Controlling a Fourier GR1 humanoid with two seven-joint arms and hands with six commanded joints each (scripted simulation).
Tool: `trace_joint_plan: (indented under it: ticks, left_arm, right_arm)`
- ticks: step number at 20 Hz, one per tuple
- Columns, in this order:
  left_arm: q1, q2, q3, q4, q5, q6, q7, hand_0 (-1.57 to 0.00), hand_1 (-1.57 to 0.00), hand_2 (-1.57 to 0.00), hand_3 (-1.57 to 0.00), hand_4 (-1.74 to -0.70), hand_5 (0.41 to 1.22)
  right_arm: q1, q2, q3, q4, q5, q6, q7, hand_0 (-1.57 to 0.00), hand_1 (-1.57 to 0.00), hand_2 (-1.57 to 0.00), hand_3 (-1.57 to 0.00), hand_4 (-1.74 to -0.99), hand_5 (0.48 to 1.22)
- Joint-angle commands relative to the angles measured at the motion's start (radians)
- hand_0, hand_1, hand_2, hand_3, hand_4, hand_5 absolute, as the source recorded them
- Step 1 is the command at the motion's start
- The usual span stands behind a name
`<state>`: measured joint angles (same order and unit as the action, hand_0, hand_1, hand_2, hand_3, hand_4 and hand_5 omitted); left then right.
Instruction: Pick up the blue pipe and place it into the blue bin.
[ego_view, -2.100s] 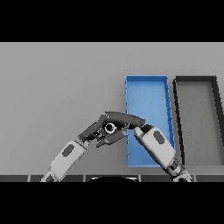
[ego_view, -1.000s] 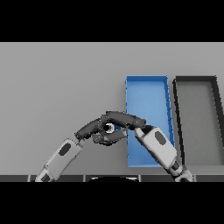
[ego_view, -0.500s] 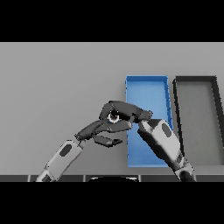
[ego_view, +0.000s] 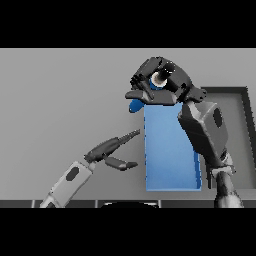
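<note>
The pipe (ego_view: 136, 105) is held in the curled right hand (ego_view: 161, 85) above the bin's (ego_view: 170, 150) far left corner, so it should be carried inward over the floor before release, while the left hand (ego_view: 112, 148) hangs loose-fingered beside the bin.

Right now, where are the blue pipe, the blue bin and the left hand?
blue pipe (ego_view: 135, 105): head view, end poking below the right hand.
blue bin (ego_view: 167, 150): head view, bare floor.
left hand (ego_view: 107, 148): head view, back of palm.
</note>
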<state>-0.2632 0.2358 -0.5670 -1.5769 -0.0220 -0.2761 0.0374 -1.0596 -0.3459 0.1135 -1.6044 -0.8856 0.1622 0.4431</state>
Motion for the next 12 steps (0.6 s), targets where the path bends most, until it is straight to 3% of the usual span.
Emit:
trace_joint_plan:
  ticks: [1, 6, 12]
  left_arm:
    - [0.005, -0.006, -0.003, 0.004, 0.008, -0.005, 0.012, 0.00, 0.00, 0.00, 0.00, -0.91, 0.492]
    - [-0.014, 0.010, 0.024, 0.005, 0.030, -0.014, 0.026, 0.00, 0.00, 0.00, 0.00, -0.91, 0.487]
    - [-0.012, -0.003, 0.024, 0.018, 0.031, -0.009, 0.032, 0.00, 0.00, 0.00, 0.00, -0.89, 0.478]
  right_arm:
    - [-0.012, -0.014, -0.006, 0.034, 0.030, -0.006, -0.017, -1.57, -1.57, -1.57, -1.57, -1.732, 1.117]
    - [0.030, -0.109, -0.044, 0.235, 0.113, -0.042, -0.005, -1.57, -1.57, -1.57, -1.57, -1.738, 1.129]
    - [0.232, -0.129, -0.007, 0.277, 0.163, -0.103, 0.022, -1.57, -1.57, -1.57, -1.57, -1.740, 1.121]
